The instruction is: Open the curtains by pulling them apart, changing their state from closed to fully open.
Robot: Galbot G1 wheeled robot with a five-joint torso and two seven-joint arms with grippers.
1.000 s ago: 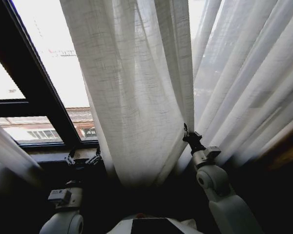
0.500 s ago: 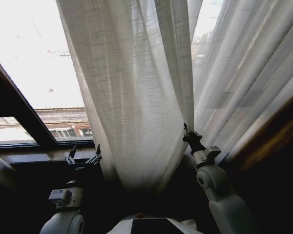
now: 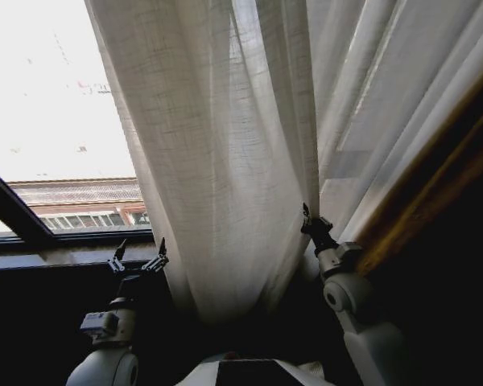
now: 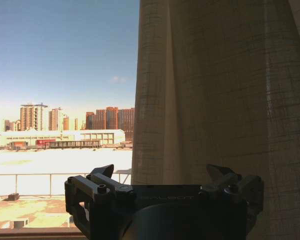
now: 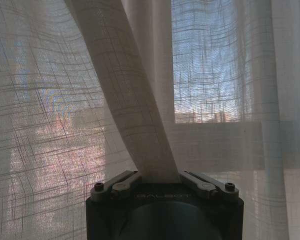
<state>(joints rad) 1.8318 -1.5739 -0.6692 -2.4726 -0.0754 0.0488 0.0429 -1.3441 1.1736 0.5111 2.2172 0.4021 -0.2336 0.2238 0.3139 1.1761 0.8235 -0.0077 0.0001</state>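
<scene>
The curtains [image 3: 217,161] are sheer white pleated panels. One hangs bunched in the middle of the head view, and another [image 3: 370,104] runs up the right side. My right gripper [image 3: 306,215] is raised at the bunched panel's right edge. In the right wrist view the right gripper [image 5: 160,176] is shut on a fold of the curtain [image 5: 135,115] that rises from between its fingers. My left gripper [image 3: 138,251] stands open, low and to the left of the panel, touching no fabric. The left wrist view has the left gripper [image 4: 162,175] open, with the curtain [image 4: 215,90] just beyond one finger.
A black window frame bar [image 3: 12,213] crosses the lower left, above a dark sill [image 3: 56,256]. A brown wooden edge [image 3: 435,169] slants along the right. Bright bare glass with city buildings [image 4: 65,130] lies left of the curtain.
Much of the head picture has shifted, so the camera moved: the window bar slid left and down, and the wooden edge at the right grew. Both arms hold their places, the right still shut on the fold.
</scene>
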